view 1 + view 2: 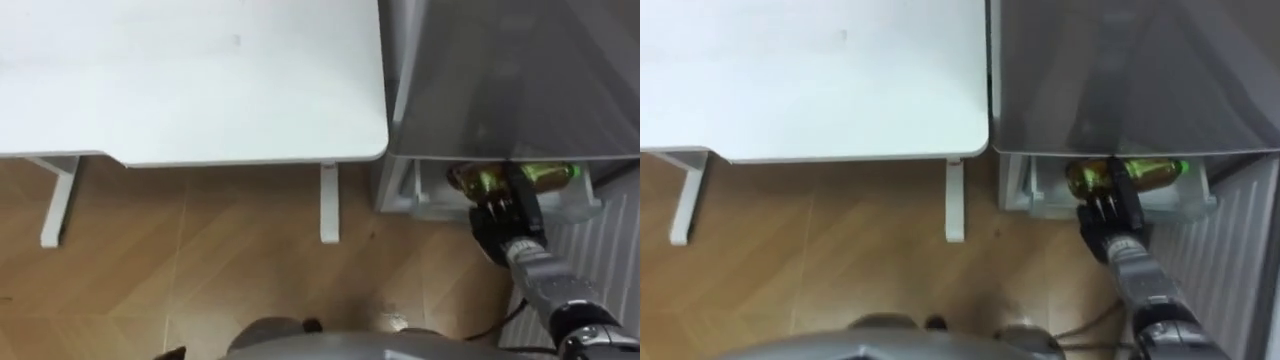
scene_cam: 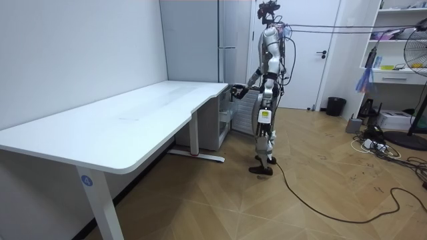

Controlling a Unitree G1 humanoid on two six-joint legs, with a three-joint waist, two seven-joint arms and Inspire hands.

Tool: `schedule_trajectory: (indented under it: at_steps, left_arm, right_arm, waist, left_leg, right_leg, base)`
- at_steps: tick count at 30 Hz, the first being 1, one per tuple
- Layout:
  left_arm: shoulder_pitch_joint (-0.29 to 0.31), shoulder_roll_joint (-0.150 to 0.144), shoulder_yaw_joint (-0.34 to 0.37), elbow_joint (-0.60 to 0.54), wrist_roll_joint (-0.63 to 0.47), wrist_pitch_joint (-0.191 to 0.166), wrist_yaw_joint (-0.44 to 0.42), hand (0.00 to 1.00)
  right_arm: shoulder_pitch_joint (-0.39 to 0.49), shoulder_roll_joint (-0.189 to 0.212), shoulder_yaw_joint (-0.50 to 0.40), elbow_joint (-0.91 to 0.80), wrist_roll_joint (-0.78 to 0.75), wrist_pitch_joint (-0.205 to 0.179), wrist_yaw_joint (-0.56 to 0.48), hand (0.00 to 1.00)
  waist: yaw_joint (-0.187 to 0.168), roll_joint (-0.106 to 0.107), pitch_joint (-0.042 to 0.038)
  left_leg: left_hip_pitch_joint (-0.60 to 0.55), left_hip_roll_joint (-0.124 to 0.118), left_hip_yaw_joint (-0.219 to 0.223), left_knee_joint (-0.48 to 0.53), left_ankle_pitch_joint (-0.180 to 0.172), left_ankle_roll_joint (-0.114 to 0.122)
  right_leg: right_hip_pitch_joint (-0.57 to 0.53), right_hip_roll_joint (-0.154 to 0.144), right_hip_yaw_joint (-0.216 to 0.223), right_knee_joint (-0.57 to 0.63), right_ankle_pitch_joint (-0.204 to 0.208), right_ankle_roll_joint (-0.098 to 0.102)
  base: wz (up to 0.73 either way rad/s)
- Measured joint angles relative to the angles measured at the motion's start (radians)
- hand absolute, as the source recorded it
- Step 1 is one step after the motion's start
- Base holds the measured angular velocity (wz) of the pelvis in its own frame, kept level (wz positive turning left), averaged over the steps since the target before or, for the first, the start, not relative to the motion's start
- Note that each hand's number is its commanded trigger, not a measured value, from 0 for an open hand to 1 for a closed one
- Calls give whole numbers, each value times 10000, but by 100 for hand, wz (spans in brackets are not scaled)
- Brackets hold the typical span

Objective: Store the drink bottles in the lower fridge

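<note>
Inside lower fridge [image 1: 1202, 203], robot hand [image 1: 1102, 216] grips half-hidden bottle [image 1: 1152, 172].

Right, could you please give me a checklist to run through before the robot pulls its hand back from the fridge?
1. The lower fridge is open: ok, its tray shows below the grey front.
2. The bottle is in the tray: ok, lying on its side.
3. The right hand is at the bottle: ok, reaching over its middle.
4. The hand has let go of the bottle: not yet.
5. The white desk is apart from the arm: ok.
</note>
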Motion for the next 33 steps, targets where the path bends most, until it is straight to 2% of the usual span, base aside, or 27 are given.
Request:
schedule_trajectory:
  at_steps: [2, 5, 8, 10, 14, 16, 17, 18, 21, 25, 33]
  left_arm:
    - [-261, 57, -120, 28, -7, -32, -9, 0]
    - [-722, 100, -194, 289, -142, -147, -35, 0]
    - [-1072, 325, -595, 686, -187, -254, -46, 0]
    - [-1113, 356, -719, 750, -183, -256, -47, 0]
    - [-1294, 354, -972, 857, -188, -309, -41, 0]
    - [-1509, 362, -1012, 907, -210, -377, -25, 0]
    - [-1567, 364, -1011, 944, -210, -414, -17, 0]
    - [-1698, 369, -1007, 1080, -207, -504, -8, 0]
    - [-1838, 381, -998, 1134, -209, -627, 4, 0]
    - [-1842, 455, -1061, 1252, -424, -686, 30, 0]
    - [-1837, 477, -1106, 1385, -565, -690, 213, 0]
  right_arm:
    - [-340, -124, 1, 368, -4, 18, 82, 100]
    - [-1351, -462, -26, 1653, -13, 11, 100, 100]
    - [-2110, -569, -27, 2348, -20, 19, 101, 100]
    - [-2413, -622, -26, 2691, -49, 24, 100, 100]
    - [-2836, -700, -118, 2899, -182, 68, 83, 100]
    - [-3286, -872, -122, 2999, -433, 176, -93, 100]
    - [-3357, -904, -123, 3018, -416, 178, -122, 95]
    - [-3397, -976, -119, 3052, -410, 179, -136, 0]
    - [-3553, -1144, -374, 3051, -390, 186, -272, 0]
    - [-4044, -1328, -520, 3053, -284, 181, -778, 0]
    - [-4318, -1372, -787, 3057, -305, 152, -1216, 0]
  waist:
    - [-10, -10, 8]
    - [33, 74, 26]
    - [78, 98, 41]
    - [220, 75, 55]
    - [286, 8, 99]
    - [304, -105, 168]
    - [318, -134, 187]
    - [350, -180, 215]
    - [519, -281, 263]
    - [558, -288, 268]
    - [561, -285, 269]
  left_leg:
    - [-319, 11, 3, 23, 84, 17]
    - [-801, 1, -3, 7, 282, 84]
    - [-1357, -28, -120, 1, 476, 93]
    - [-1608, -51, -176, 5, 561, 88]
    - [-2150, -114, -343, -9, 773, 82]
    - [-2580, -159, -286, -46, 971, 113]
    - [-2648, -168, -246, -64, 1009, 122]
    - [-2777, -169, -209, -61, 1041, 148]
    - [-3160, -217, -140, 12, 1120, 221]
    - [-3503, -368, -112, 29, 1243, 314]
    - [-3559, -391, -104, 230, 1247, 321]
  right_leg:
    - [-274, -9, -100, -5, 72, -8]
    - [-773, -69, -208, 24, 187, -2]
    - [-1333, -107, -351, 139, 266, -32]
    - [-1581, -141, -461, 227, 271, -41]
    - [-2135, -221, -604, 433, 267, -68]
    - [-2679, -349, -723, 721, 246, -101]
    - [-2771, -372, -742, 766, 241, -106]
    - [-2876, -396, -793, 799, 241, -106]
    - [-3321, -506, -826, 1056, 192, -99]
    - [-3885, -748, -807, 1580, 63, -44]
    - [-3942, -833, -848, 1842, -42, -73]
  base:
    - [4]
    - [9]
    - [13]
    - [12]
    - [19]
    - [16]
    - [15]
    - [12]
    - [4]
    - [3]
    - [1]
